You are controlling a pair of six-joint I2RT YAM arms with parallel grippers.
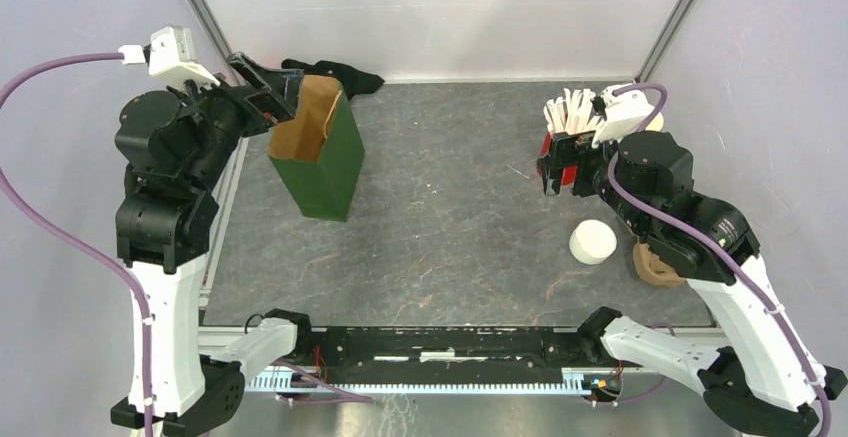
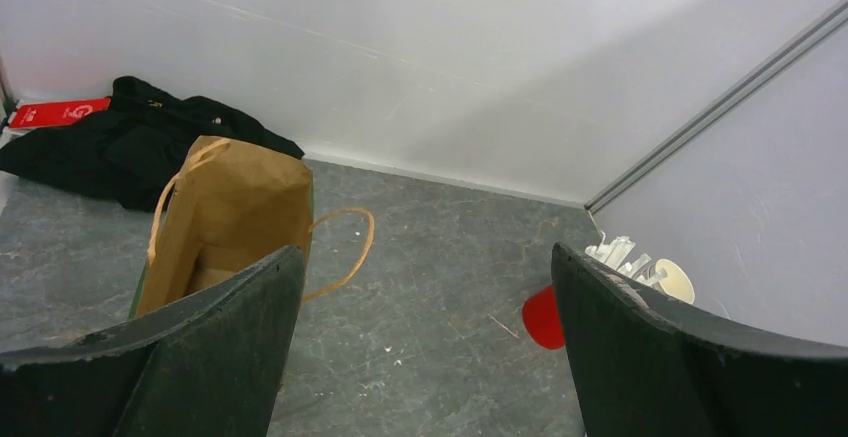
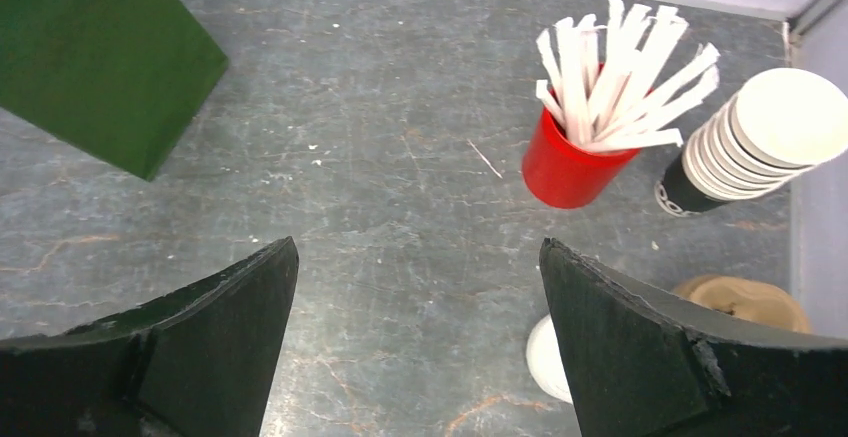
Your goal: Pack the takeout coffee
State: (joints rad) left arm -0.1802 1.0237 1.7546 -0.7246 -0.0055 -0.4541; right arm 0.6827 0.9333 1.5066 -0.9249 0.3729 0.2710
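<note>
Overhead view of a grey stone-patterned table (image 1: 450, 217) with two robot arms bolted at its near edge.

Nearest, on the right side, a round white lid (image 1: 593, 242) sits on the table. Just to its right is a tan moulded object (image 3: 745, 297), partly under the right arm. The takeout coffee cannot be placed with certainty. No dark capped cup shows clearly in any view, and it cannot be told whether a cup stands under that lid.

Just beyond the lid, the right gripper (image 3: 417, 243) hangs above the table with its fingers spread wide and nothing between them. Past it stands a red cup of white paper-wrapped straws (image 3: 565, 167). A stack of lidless cups (image 3: 740, 142) (dark outside, cream inside) is just beside it, near the right wall.

Further back on the left, a green paper bag (image 1: 325, 167) with a brown inside stands open, one handle looping outward. The left gripper (image 2: 425, 251) is high up, short of the bag and above its rim, fingers wide apart and gripping nothing.

Farthest, against the back wall, a black cloth (image 2: 140, 147) lies crumpled with a red packet (image 2: 55, 113) beside it.
</note>
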